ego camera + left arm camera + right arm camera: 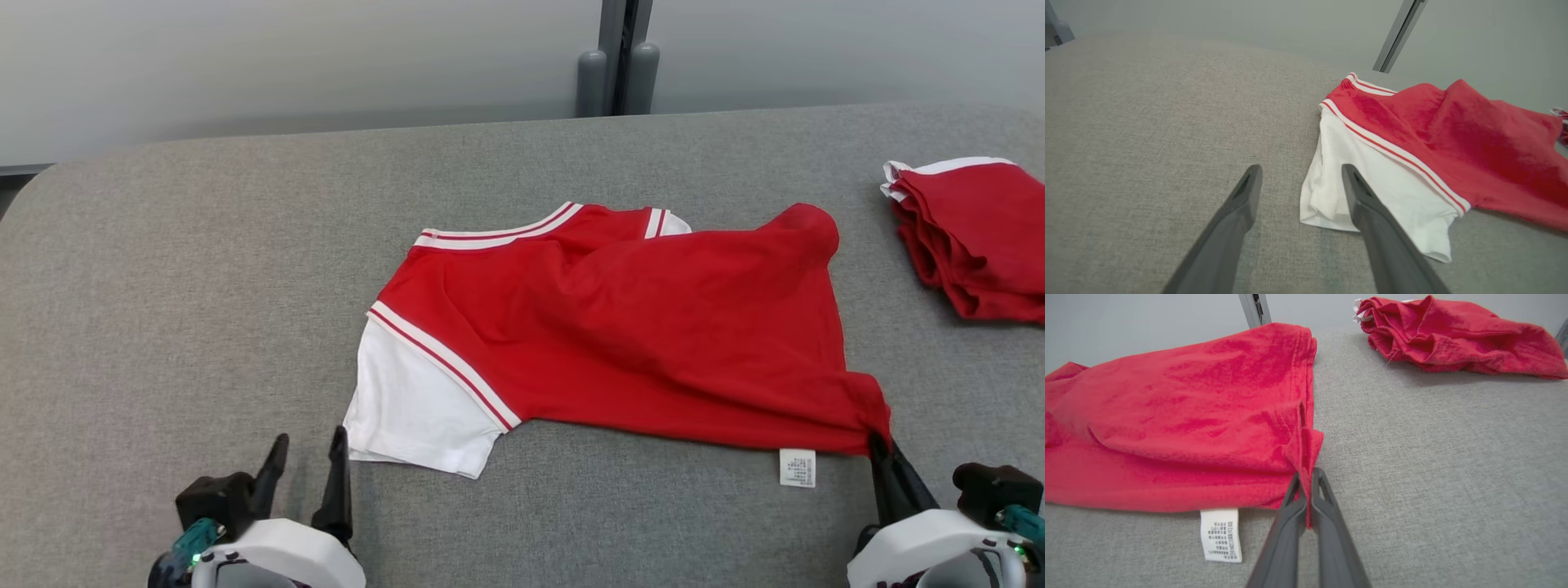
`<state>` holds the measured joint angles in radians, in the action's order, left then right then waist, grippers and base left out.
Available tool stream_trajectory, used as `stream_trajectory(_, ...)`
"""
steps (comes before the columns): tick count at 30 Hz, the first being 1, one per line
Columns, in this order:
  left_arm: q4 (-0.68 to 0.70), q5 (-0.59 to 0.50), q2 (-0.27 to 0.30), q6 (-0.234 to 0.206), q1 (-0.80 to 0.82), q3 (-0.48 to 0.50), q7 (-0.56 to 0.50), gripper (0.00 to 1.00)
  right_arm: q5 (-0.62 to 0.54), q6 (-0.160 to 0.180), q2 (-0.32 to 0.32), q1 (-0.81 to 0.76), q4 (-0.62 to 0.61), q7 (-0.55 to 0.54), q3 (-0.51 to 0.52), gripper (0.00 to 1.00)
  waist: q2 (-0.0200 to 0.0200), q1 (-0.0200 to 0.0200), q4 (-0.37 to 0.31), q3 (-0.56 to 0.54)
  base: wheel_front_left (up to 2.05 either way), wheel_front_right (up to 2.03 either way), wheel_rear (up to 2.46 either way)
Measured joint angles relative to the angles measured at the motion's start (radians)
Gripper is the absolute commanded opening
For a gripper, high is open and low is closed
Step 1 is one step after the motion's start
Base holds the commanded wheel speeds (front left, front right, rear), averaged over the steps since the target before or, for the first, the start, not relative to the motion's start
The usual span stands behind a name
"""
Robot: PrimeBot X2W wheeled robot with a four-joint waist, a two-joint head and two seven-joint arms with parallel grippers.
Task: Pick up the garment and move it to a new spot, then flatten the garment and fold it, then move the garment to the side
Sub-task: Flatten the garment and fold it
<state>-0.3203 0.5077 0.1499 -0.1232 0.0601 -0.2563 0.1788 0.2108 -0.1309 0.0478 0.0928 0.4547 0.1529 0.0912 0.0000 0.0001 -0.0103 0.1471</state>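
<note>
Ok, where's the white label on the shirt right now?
Head view, lower right: the label lies at the near hem of the shirt, just left of the right gripper.

A grey fabric-covered surface [204, 269] carries a red-and-white garment [637, 335] spread near its centre. A bunched red garment [971, 237] lies at three o'clock, well apart.

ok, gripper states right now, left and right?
Left gripper: open, empty, near the white sleeve.
Right gripper: shut on a corner of the red garment.
</note>
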Motion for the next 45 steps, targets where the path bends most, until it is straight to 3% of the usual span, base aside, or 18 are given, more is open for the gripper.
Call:
stream_trajectory(6, -0.067, 0.016, -0.016, 0.017, 0.037, -0.024, -0.048, 1.0, -0.009, 0.0, 0.0, 0.003, -0.027, -0.021, 0.009, 0.0, 0.0, -0.0001, -0.003, 0.011, 0.0, 0.0, 0.0)
stream_trajectory(14, -0.183, 0.012, -0.016, 0.0, 0.108, -0.037, -0.077, 1.0, -0.001, 0.0, 0.0, 0.005, -0.039, -0.029, -0.011, 0.0, 0.0, 0.0, -0.004, 0.019, 0.0, 0.0, 0.0)
stream_trajectory(26, -0.275, -0.016, -0.022, 0.032, 0.163, -0.106, -0.118, 1.0, -0.001, 0.0, 0.0, 0.003, -0.048, -0.029, -0.028, 0.0, 0.0, -0.0001, -0.01, 0.009, 0.0, 0.0, 0.0)
stream_trajectory(27, -0.281, -0.017, -0.024, 0.032, 0.167, -0.11, -0.123, 0.93, -0.001, 0.0, 0.0, 0.002, -0.048, -0.029, -0.029, 0.0, 0.0, -0.0001, -0.01, 0.008, 0.0, 0.0, 0.0)
stream_trajectory(29, -0.295, -0.019, -0.026, 0.033, 0.176, -0.117, -0.127, 0.42, -0.001, 0.0, 0.0, 0.0, -0.048, -0.03, -0.032, 0.0, 0.0001, 0.0, -0.012, 0.006, 0.0, 0.0, 0.0)
stream_trajectory(31, -0.312, -0.019, -0.029, 0.036, 0.184, -0.122, -0.129, 0.0, -0.001, 0.0, 0.0, 0.0, -0.049, -0.03, -0.035, 0.0, 0.0001, -0.0001, -0.013, 0.003, 0.0, 0.0, 0.0)
stream_trajectory(38, -0.328, -0.003, -0.039, 0.052, 0.192, -0.107, -0.053, 0.0, 0.0, 0.0, 0.0, -0.001, -0.054, -0.03, -0.037, 0.0, 0.0, 0.0, -0.021, -0.01, 0.0, 0.0, 0.0)
stream_trajectory(45, -0.226, 0.041, -0.03, 0.074, 0.18, -0.048, 0.044, 0.0, 0.046, 0.0, 0.0, 0.002, -0.106, -0.031, -0.031, 0.0, 0.0, -0.0001, -0.021, -0.03, 0.0, 0.0, 0.0)
